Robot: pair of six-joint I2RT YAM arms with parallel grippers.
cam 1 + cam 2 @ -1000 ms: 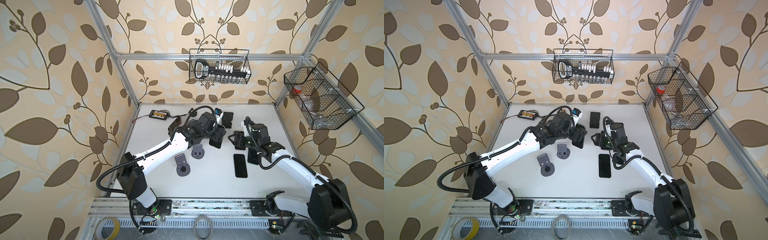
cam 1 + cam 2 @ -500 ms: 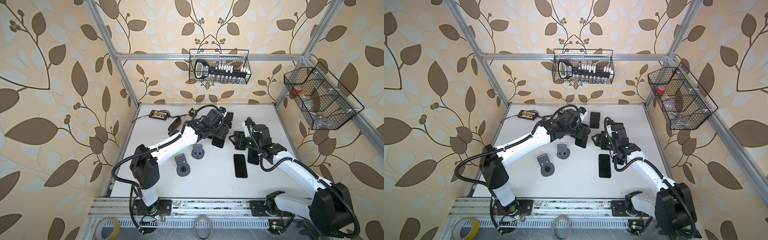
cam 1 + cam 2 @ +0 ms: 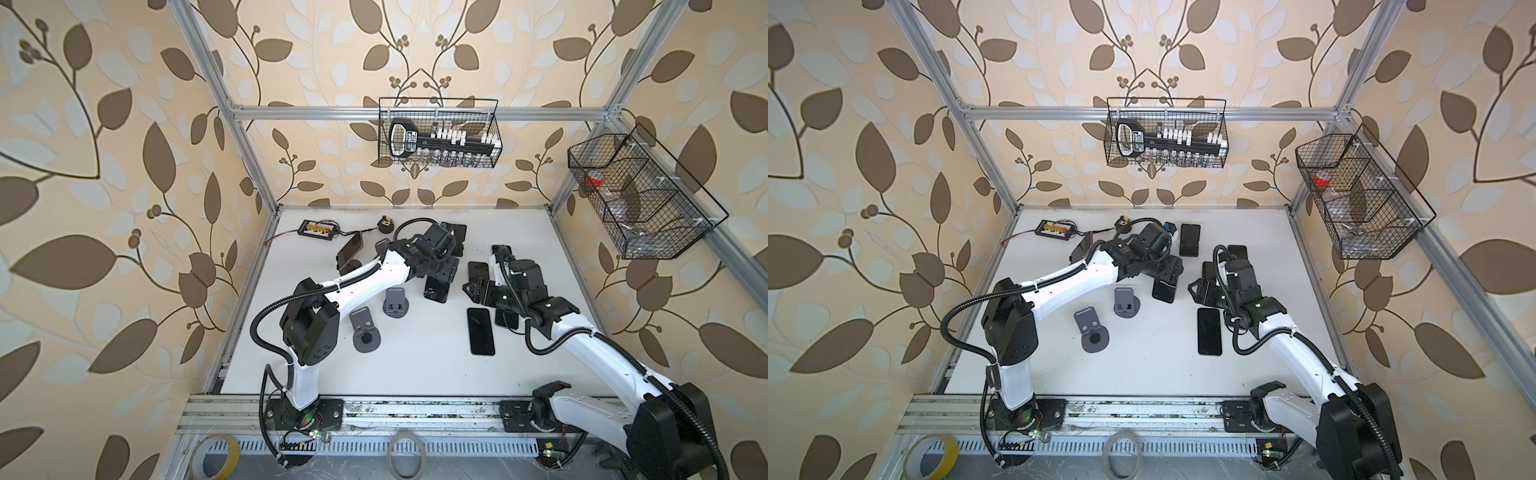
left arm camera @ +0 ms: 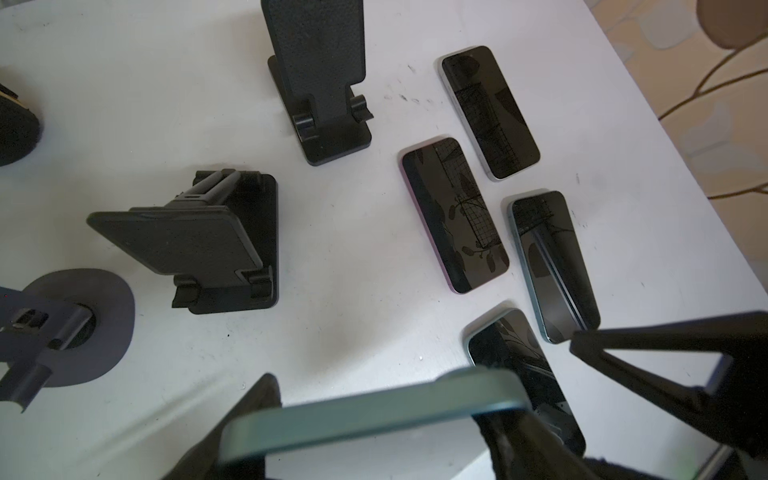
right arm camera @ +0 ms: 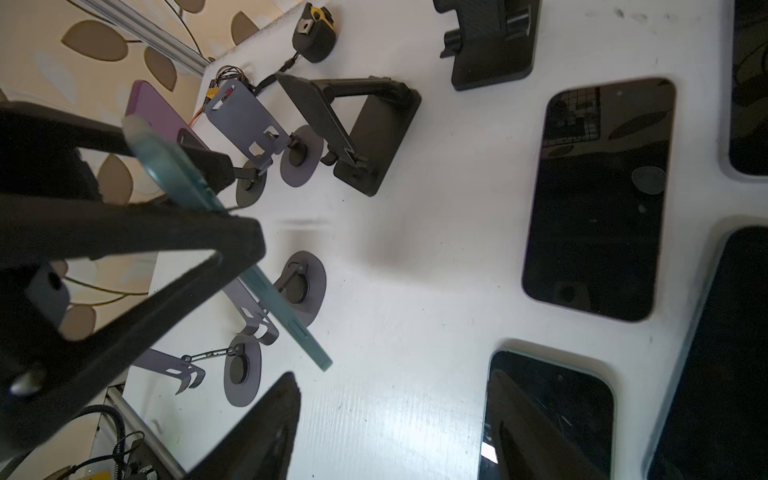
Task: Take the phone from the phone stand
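My left gripper (image 4: 386,419) is shut across the width of a teal phone (image 4: 332,419) and holds it edge-on in the air above the table. The right wrist view shows that phone (image 5: 178,174) tilted, clear of every stand. An empty black phone stand (image 4: 208,245) sits on the table just beyond it, and in both top views the left gripper (image 3: 442,272) hovers over that spot. My right gripper (image 5: 395,399) is open and empty, low over the table (image 3: 415,365), just right of the left gripper (image 3: 1167,266).
A second black stand (image 4: 320,83) stands farther back. Two empty grey round-based stands (image 3: 397,305) (image 3: 365,332) sit at front left. A purple phone (image 3: 351,251) leans on a stand at the back left. Several dark phones (image 4: 455,216) lie flat on the right.
The left arm has lowered its gripper, which has also shifted slightly right with the phone still in it. The right gripper has moved a little toward the front.
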